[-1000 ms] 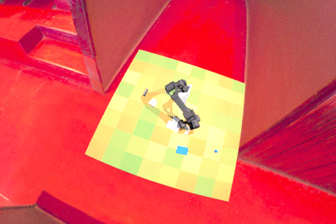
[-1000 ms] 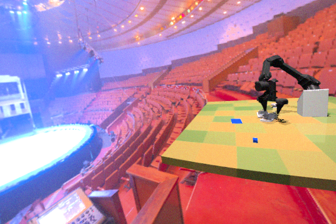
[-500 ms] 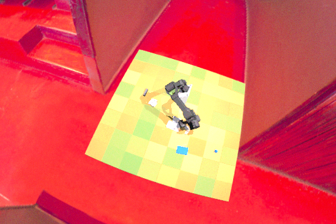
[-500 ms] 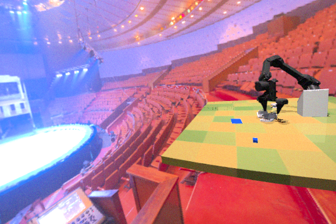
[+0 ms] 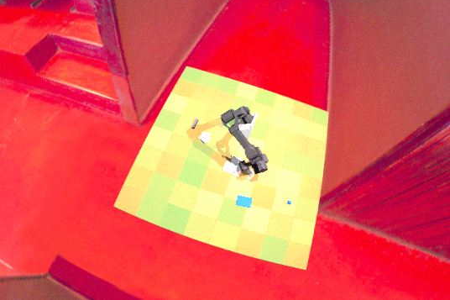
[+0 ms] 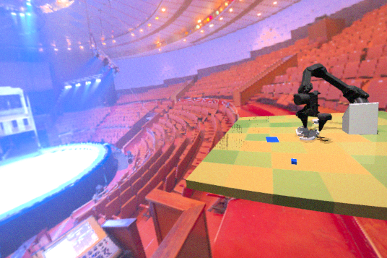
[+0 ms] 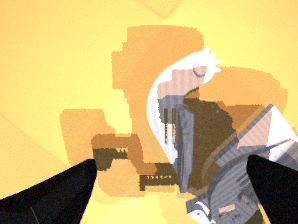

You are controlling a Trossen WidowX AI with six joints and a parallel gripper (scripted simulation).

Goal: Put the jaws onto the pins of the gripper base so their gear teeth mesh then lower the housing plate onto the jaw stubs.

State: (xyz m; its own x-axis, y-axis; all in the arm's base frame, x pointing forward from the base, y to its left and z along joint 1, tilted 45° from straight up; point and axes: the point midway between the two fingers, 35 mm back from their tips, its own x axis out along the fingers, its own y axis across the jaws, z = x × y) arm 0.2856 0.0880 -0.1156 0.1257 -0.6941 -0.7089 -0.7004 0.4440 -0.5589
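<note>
My gripper [image 6: 312,128] [image 7: 172,166] is open and empty, low over the parts. A curved white and grey jaw [image 7: 156,102] [image 5: 251,177], with teeth at its far end, is seen between and beyond the fingertips in the wrist view. It lies beside the gripper base, a gap between their visible parts. The pale gripper base [image 7: 272,125] [image 5: 229,167] is at the lower right of the wrist view, partly behind the right finger. A curved grey part [image 7: 225,172] shows on it; whether it is the other jaw on its pin I cannot tell. A smaller white piece [image 5: 205,137], perhaps the housing plate, lies apart.
A dark bar [image 5: 195,123] lies beyond the small white piece. A flat blue rectangle [image 5: 243,201] [image 6: 272,139] and a small blue cube [image 5: 289,202] [image 6: 294,161] lie on the table. A grey box [image 6: 361,119] stands at the arm's base.
</note>
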